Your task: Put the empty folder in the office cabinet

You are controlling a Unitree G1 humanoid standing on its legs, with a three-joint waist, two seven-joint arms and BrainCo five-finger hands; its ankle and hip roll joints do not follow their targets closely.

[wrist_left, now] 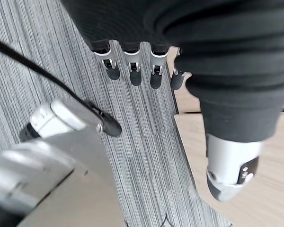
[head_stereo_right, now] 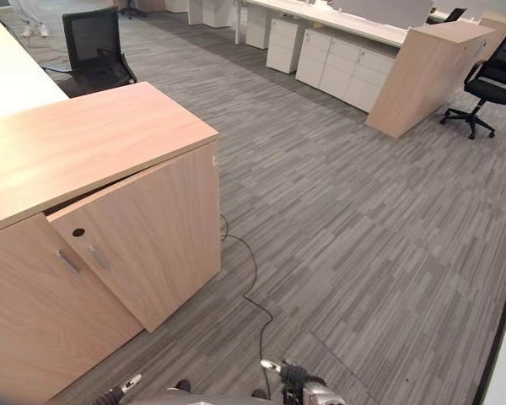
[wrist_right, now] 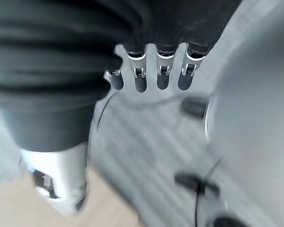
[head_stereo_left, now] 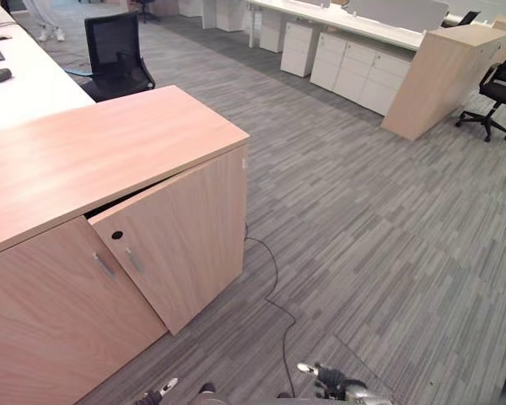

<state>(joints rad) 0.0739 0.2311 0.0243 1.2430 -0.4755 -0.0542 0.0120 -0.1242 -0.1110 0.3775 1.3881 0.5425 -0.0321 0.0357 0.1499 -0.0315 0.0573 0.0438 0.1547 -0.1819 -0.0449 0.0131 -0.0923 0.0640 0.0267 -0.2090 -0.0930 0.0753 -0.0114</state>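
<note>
The office cabinet (head_stereo_left: 110, 152) is light wood and stands at my left, with two doors below its bare top. Its right door (head_stereo_left: 181, 245) hangs slightly ajar, leaving a dark gap under the top; the left door (head_stereo_left: 42, 321) is shut. Two small metal handles (head_stereo_left: 104, 266) sit where the doors meet. My left hand (head_stereo_left: 158, 391) hangs low at the bottom edge, its fingers (wrist_left: 132, 71) straight and holding nothing, with the cabinet's wood (wrist_left: 274, 198) just beside it. My right hand (head_stereo_left: 337, 384) also hangs low over the carpet, fingers (wrist_right: 163, 75) relaxed and holding nothing.
A white desk (head_stereo_left: 25, 84) with dark items runs behind the cabinet, and a black chair (head_stereo_left: 114, 51) stands by it. Across the grey carpet are white drawer units (head_stereo_left: 354, 63), a wooden end panel (head_stereo_left: 443, 80) and another black chair (head_stereo_left: 502, 93). A person's legs (head_stereo_left: 46, 17) stand far back.
</note>
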